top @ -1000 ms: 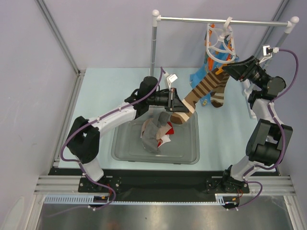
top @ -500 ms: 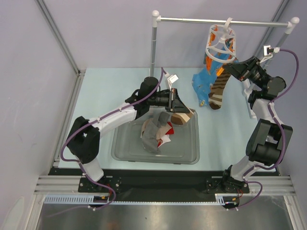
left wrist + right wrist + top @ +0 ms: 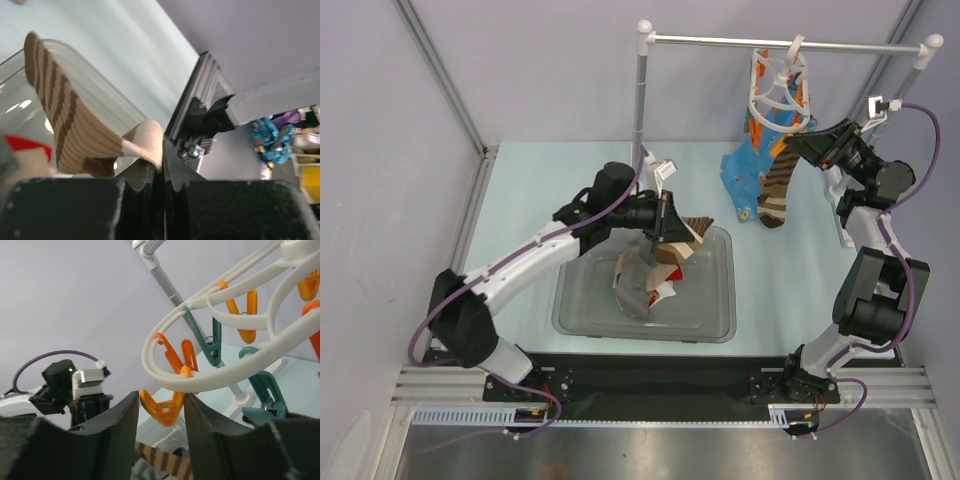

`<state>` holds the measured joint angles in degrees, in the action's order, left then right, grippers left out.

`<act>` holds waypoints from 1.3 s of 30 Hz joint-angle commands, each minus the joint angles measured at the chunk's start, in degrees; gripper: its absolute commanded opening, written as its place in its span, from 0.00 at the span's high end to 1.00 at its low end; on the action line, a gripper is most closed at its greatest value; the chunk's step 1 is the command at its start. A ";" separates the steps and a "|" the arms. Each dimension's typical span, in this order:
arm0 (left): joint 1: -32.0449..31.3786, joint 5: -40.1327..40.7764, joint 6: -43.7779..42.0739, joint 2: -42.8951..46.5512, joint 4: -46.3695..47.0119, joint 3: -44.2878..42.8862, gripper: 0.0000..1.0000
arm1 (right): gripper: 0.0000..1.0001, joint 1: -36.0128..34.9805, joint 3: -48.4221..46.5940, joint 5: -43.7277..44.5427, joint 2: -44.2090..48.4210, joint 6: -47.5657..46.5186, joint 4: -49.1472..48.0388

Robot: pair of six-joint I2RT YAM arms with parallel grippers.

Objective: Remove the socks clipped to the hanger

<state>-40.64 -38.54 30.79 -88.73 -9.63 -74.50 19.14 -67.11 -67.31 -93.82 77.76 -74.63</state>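
Only close-up, teal pegs [image 3: 216, 342], pinched striped sock [image 3: 70, 125]

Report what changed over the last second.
The striped sock came off the hanger. It had been stretched from there to the left gripper, which stays shut on it and has drawn it back over the tray. Unchanged: the right gripper at the hanger, the blue sock and a second striped sock still hanging, and the pile in the tray.

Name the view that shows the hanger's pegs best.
Right wrist: the hanger and its pegs fill the frame close up. Top external shows the hanger small, hooked on the rail. Left wrist shows neither.
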 commanded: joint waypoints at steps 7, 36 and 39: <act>0.21 11.13 -10.32 14.28 -11.13 12.78 0.80 | 0.27 0.90 5.40 3.15 1.27 3.63 -13.09; 1.18 17.29 -8.40 24.13 -7.79 23.43 0.16 | 0.14 0.20 15.17 40.15 24.31 -53.68 68.16; 1.44 10.52 -3.74 23.60 -0.06 27.12 0.17 | 0.14 -1.29 15.96 39.10 18.69 -53.41 61.56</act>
<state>-39.72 -18.98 21.34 -65.06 -18.13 -49.87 19.09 -52.16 -28.80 -70.89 26.55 -5.10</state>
